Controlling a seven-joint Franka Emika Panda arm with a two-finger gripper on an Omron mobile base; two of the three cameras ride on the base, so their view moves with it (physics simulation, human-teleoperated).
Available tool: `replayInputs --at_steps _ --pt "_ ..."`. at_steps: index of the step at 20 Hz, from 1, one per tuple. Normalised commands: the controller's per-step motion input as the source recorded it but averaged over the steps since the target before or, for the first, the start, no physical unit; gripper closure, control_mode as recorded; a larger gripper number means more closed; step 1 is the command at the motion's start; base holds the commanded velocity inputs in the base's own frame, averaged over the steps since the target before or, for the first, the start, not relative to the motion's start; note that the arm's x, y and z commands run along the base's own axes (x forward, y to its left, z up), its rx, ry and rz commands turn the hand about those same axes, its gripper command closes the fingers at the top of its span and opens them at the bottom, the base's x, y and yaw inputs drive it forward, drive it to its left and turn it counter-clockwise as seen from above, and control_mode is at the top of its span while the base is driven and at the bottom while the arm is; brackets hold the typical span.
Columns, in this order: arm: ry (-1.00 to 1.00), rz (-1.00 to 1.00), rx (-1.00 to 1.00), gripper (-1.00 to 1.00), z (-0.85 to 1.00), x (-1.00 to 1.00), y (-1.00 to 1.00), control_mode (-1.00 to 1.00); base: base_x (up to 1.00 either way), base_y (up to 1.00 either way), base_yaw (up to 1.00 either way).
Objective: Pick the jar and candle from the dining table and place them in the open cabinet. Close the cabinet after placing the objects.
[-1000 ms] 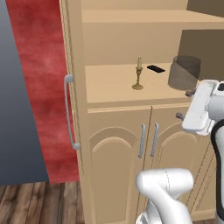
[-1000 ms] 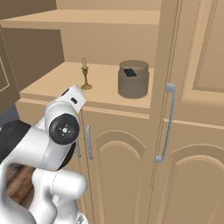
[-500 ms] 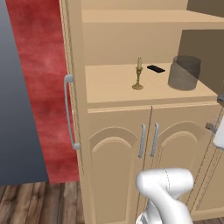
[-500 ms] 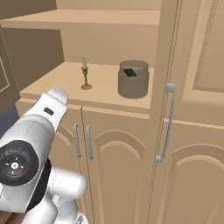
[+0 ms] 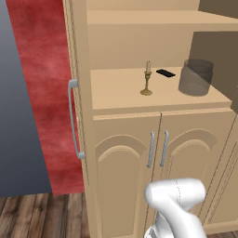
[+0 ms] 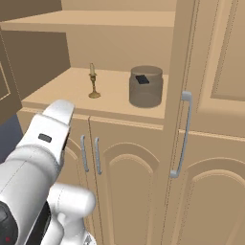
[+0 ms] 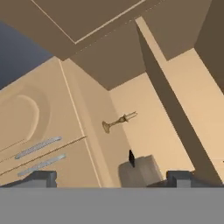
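step: close cabinet (image 5: pixel 125 153) | jar (image 6: pixel 146 86) and candle (image 6: pixel 93 82) on its open shelf, frame centre | my gripper (image 7: pixel 111 178) spread, empty | I push the door flat, clear of both.

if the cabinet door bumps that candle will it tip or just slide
Probably tip. The candle is a thin upright stick on a small round brass base, so it looks top-heavy. It also looks light and stands free on the shelf, apart from the jar, so nothing would brace it.
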Motion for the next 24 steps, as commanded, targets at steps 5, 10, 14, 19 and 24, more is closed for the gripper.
replayInputs --at_steps 5,10,14,19,24 --pt "-0.34 -0.06 -0.21 -1.0 -0.29 -0.13 -0.45 -1.0 0.0 0.0 0.0" --pt "-0.39 -0.05 -0.23 -1.0 -0.27 -0.18 -0.43 -1.0 0.0 0.0 0.0" --pt "-0.39 -0.03 -0.23 -1.0 -0.27 -0.26 -0.4 -1.0 0.0 0.0 0.0" --pt "-0.36 -0.02 -0.21 -1.0 -0.32 -0.14 -0.46 -1.0 0.0 0.0 0.0" --pt "-0.32 0.0 -0.18 -1.0 -0.41 -0.01 -0.52 -1.0 0.0 0.0 0.0"
